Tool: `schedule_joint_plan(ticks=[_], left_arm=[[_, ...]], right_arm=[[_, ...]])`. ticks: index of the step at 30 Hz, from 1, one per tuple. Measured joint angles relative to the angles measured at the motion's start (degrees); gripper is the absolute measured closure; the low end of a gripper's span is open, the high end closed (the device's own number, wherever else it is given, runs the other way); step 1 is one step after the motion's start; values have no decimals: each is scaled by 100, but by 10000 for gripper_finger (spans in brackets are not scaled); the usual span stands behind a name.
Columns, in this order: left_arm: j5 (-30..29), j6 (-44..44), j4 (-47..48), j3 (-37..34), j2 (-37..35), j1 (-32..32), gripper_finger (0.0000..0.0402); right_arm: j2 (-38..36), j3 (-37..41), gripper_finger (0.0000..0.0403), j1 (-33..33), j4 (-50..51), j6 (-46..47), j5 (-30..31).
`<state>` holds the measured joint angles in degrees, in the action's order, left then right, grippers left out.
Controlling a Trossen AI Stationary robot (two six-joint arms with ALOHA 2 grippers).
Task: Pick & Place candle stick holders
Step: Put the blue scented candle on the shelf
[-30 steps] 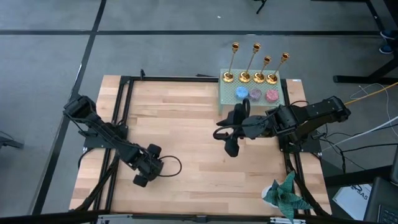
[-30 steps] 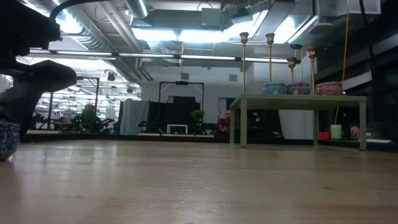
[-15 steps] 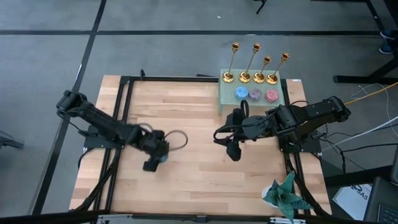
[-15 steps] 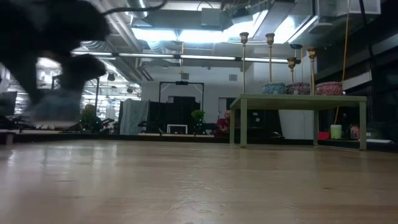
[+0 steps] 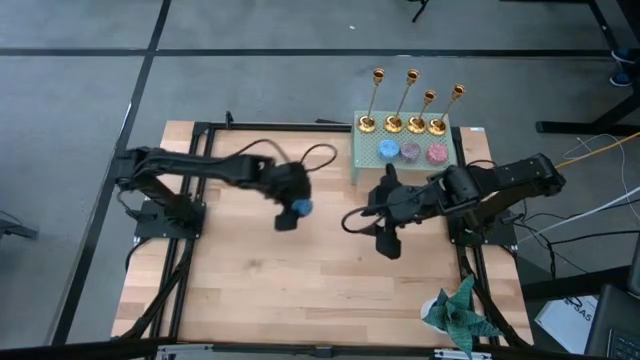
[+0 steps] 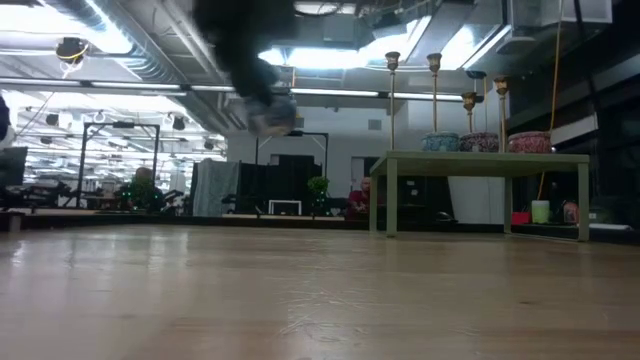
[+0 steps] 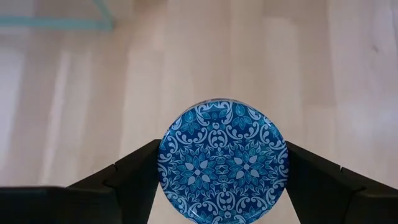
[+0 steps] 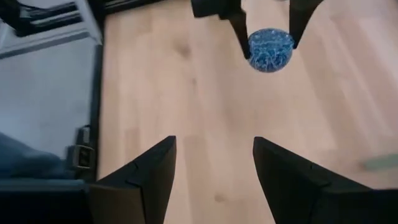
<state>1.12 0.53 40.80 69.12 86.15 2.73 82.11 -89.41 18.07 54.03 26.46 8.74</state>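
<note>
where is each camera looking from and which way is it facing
High view: above the table, straight down; both arms, left gripper, right gripper, gold candle stick holders on a green stand.
Low view: table-top height, level across the wood; a blurred dark arm at the top.
Left wrist view: down past its own fingers, clamped on a blue patterned cup.
Right wrist view: past its open, empty fingers over the table.
Shared: the right wrist view also shows the cup.

Four gold candle stick holders [image 6: 433, 90] atop a green stand [image 6: 480, 160]; blurred dark arm [image 6: 245, 50] overhead
</note>
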Motion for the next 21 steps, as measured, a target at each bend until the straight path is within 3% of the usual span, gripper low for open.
schedule_joint_plan(ticks=[5,8,17,21], left_arm=[[-9,-593,274,1209,883,388,115],[-14,-819,311,1891,1338,577,115],[-336,-1221,416,3721,2334,972,115],[-338,-994,776,4606,2889,1214,115]], right_arm=[[-478,141,185,79,256,11,630],[-1039,593,185,226,91,96,690],[-2889,2979,185,366,-1723,309,536],[-3610,3917,185,354,-2305,317,527]])
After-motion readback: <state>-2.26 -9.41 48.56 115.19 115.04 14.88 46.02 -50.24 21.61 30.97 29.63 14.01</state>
